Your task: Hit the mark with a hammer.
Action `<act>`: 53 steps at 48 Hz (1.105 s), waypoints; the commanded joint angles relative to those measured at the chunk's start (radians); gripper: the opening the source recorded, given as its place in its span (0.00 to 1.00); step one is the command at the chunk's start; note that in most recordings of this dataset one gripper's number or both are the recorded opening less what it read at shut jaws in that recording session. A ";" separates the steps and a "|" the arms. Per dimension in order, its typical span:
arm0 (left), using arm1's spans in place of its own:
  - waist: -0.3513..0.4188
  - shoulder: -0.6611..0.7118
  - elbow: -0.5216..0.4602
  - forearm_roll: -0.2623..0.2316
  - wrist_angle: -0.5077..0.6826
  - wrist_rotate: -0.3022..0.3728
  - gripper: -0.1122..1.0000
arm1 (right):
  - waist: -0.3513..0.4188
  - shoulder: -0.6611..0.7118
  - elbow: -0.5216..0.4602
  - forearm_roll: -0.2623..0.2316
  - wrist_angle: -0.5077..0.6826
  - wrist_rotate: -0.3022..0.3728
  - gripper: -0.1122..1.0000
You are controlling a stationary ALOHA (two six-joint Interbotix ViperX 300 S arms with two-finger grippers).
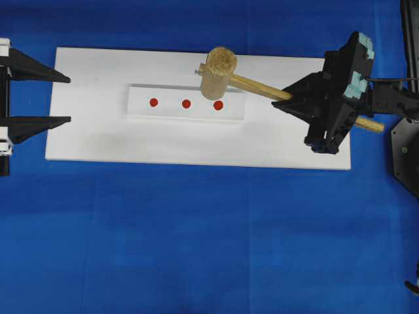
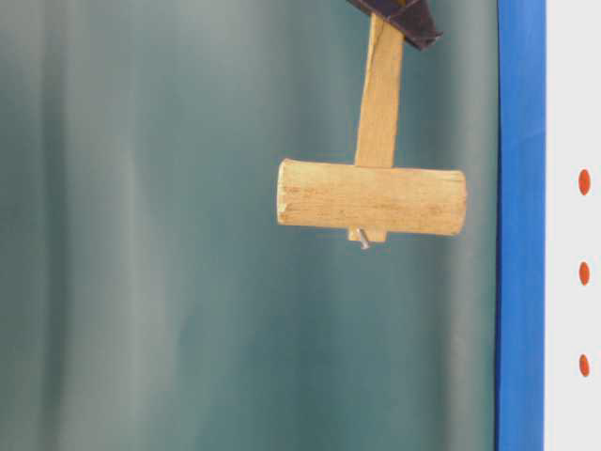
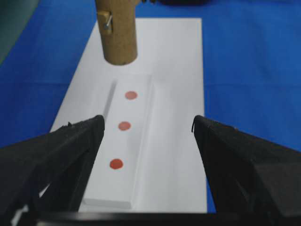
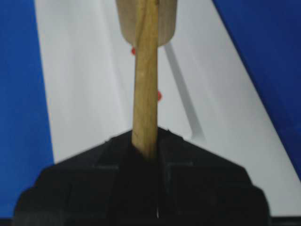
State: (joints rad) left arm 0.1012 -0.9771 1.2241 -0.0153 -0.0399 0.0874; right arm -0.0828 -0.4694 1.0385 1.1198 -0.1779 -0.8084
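Your overhead view looks straight down on the whole white rectangular board (image 1: 196, 140). Your table-level view sits low and close, turned sideways, facing a grey-green curtain (image 2: 141, 225). Each wrist camera looks along its own black jaws from opposite board ends. All four share the light-brown wooden mallet (image 1: 218, 73) and the red round marks (image 1: 186, 103).

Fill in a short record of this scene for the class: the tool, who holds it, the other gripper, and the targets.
tool: wooden hammer, head raised off the board
held by: right gripper, shut on the handle
left gripper: open, holding nothing, at the board's left end
targets: three red marks in a row on a white strip
base: white board on blue cloth
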 commanded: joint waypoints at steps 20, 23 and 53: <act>0.003 0.006 -0.009 -0.002 -0.008 -0.002 0.76 | 0.023 0.118 -0.130 -0.006 0.037 -0.002 0.12; 0.003 0.006 -0.009 -0.002 -0.009 -0.002 0.76 | 0.026 0.153 -0.161 -0.006 0.037 -0.002 0.12; 0.003 0.009 -0.009 -0.002 -0.005 -0.002 0.77 | 0.049 0.356 -0.377 -0.040 0.083 -0.005 0.12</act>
State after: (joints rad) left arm 0.1012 -0.9771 1.2241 -0.0153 -0.0399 0.0859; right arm -0.0368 -0.1012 0.6903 1.0861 -0.0920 -0.8084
